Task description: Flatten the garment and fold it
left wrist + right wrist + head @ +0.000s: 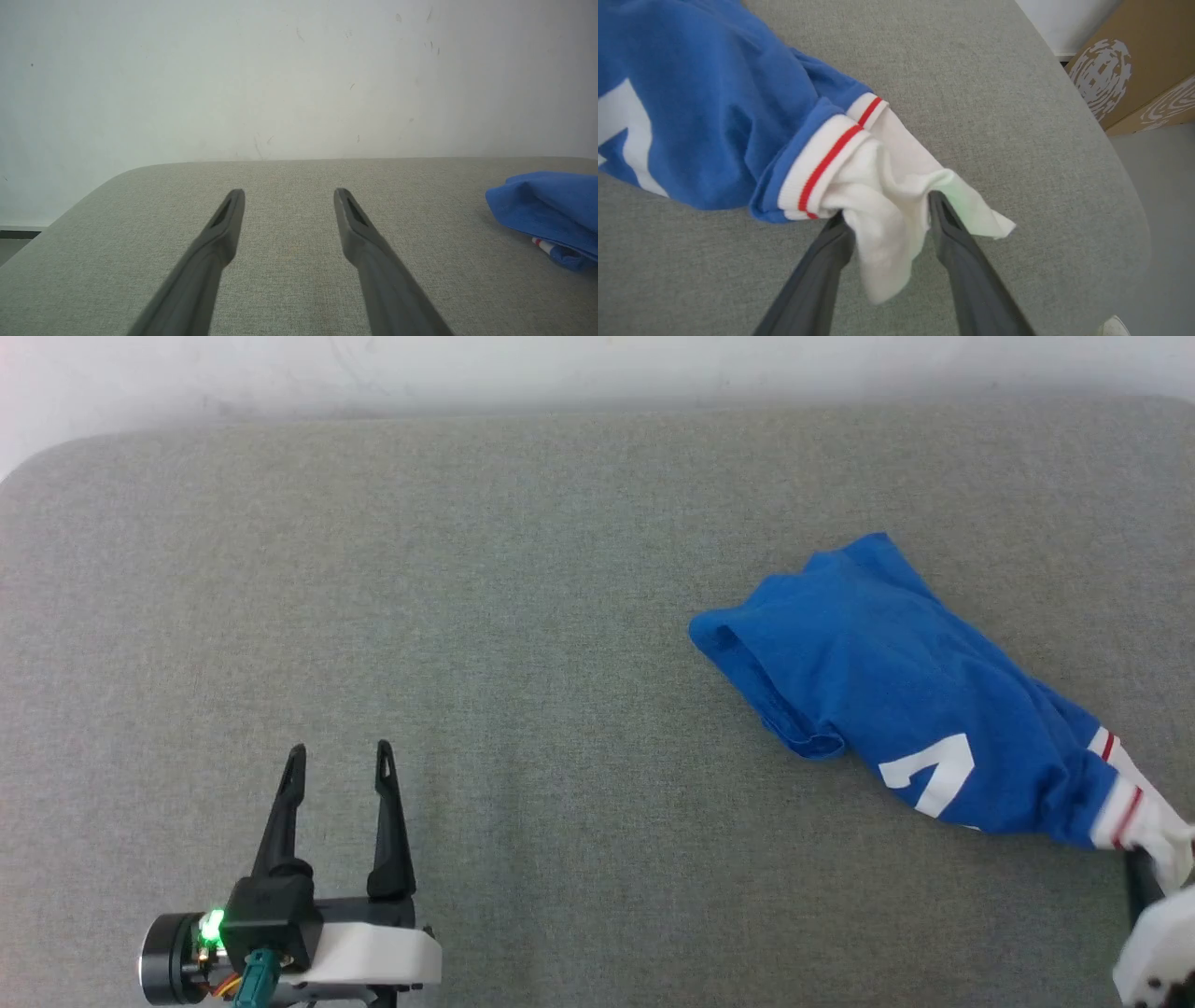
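Blue T-shirt (868,663): bunched, far right.
My right gripper (887,205): spread astride the white sleeve (901,158), unclamped.
My left gripper (338,756): released, empty.
Risk: thin bite slipping when I pull.

The right gripper (887,210) reaches into a royal-blue jersey T-shirt (714,93) lying crumpled on a grey woven-fabric table (971,70). Its two dark fingers stand apart with the shirt's bunched white short sleeve (901,158) between them, touching both. Red-striped white trim (822,168) bands the sleeve seam. Brown cardboard boxes with white print (1148,56) stand beyond the table's rounded edge.
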You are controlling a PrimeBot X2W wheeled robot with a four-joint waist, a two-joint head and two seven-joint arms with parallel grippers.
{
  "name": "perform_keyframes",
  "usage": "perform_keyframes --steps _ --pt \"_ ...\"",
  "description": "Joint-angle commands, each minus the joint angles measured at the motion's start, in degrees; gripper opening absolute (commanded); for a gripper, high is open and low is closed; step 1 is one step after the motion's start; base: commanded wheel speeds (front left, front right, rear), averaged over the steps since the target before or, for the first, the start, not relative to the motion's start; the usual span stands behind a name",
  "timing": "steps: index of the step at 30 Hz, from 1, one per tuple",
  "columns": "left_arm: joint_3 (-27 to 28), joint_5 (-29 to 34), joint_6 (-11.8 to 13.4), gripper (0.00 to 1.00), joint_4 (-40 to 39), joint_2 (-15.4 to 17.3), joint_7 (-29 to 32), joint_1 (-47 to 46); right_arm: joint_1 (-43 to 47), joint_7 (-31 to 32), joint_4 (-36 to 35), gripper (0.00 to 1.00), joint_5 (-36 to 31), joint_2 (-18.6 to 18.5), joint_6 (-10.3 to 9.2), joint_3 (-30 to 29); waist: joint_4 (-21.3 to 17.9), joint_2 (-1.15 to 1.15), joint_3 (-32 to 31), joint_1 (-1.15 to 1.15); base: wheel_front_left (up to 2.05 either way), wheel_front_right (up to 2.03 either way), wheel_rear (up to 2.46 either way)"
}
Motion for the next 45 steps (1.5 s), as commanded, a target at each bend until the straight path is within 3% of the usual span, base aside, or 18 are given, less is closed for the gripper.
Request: perform_keyframes --steps 1,5,9,13,23,30,38,39,40,41,45 --pt "0.21 0.07 -0.14 1.00 0.24 0.47 -0.26 0.34 -1.88 -0.67 -1.31 1.00 0.67 0.39 -0.12 0.93 -0.04 0.00 -0.13 0.01 0.00 0.00 0.00" --pt "0.11 0.02 0.05 1.00 0.18 0.44 -0.26 0.40 -5.74 0.19 -7.88 1.00 5.00 -0.16 -0.12 4.52 -0.07 0.00 -0.31 0.01 0.00 0.00 0.00" --pt "-0.41 -0.15 0.02 1.00 0.34 -0.02 -0.26 0.06 -10.53 4.04 -13.20 1.00 8.01 -4.08 -0.12 8.83 0.27 0.00 0.49 0.01 0.00 0.00 0.00" --pt "-1.42 -0.02 -0.32 1.00 0.61 -0.75 -0.26 -1.38 -16.52 8.02 -13.11 1.00 8.84 -8.27 -0.12 11.66 1.65 0.00 2.64 0.01 0.00 0.00 0.00" --pt "-3.11 0.97 -0.86 1.00 1.53 -2.59 -0.27 -5.33 -31.99 16.36 0.37 1.00 9.32 -16.01 -0.12 20.67 6.25 0.00 9.64 0.01 0.00 0.00 0.00" --pt "-4.15 2.19 -1.16 1.00 1.28 -3.85 -0.27 -7.49 -38.52 18.69 11.97 1.00 8.72 -18.39 -0.12 24.46 8.76 0.00 12.85 0.01 0.00 0.00 0.00" --pt "-4.64 2.91 -1.51 1.00 1.63 -4.62 -0.27 -9.31 -40.53 18.12 20.39 1.00 9.11 -19.90 -0.12 27.89 10.05 0.00 15.32 0.01 0.00 0.00 0.00" --pt "-4.66 2.95 -1.54 1.00 1.80 -4.68 -0.27 -9.44 -40.54 18.24 21.25 0.48 9.70 -19.78 -0.12 28.23 10.07 0.00 15.39 0.01 0.00 0.00 0.00" --pt "-4.66 2.95 -1.56 1.00 1.97 -4.75 -0.27 -9.55 -40.63 18.04 21.98 0.16 10.40 -19.55 -0.12 28.14 10.05 0.00 15.40 0.01 0.00 0.00 0.00" --pt "-4.62 2.94 -1.56 1.00 2.14 -4.81 -0.27 -9.62 -40.77 17.70 22.58 0.00 10.90 -19.31 -0.12 27.93 9.96 0.00 15.30 0.01 0.00 0.00 0.00" --pt "-3.99 2.77 -1.53 1.00 2.83 -4.68 -0.27 -9.25 -42.32 14.18 22.89 0.00 11.60 -19.02 -0.12 27.66 9.09 0.00 13.54 0.01 0.00 0.00 0.00"
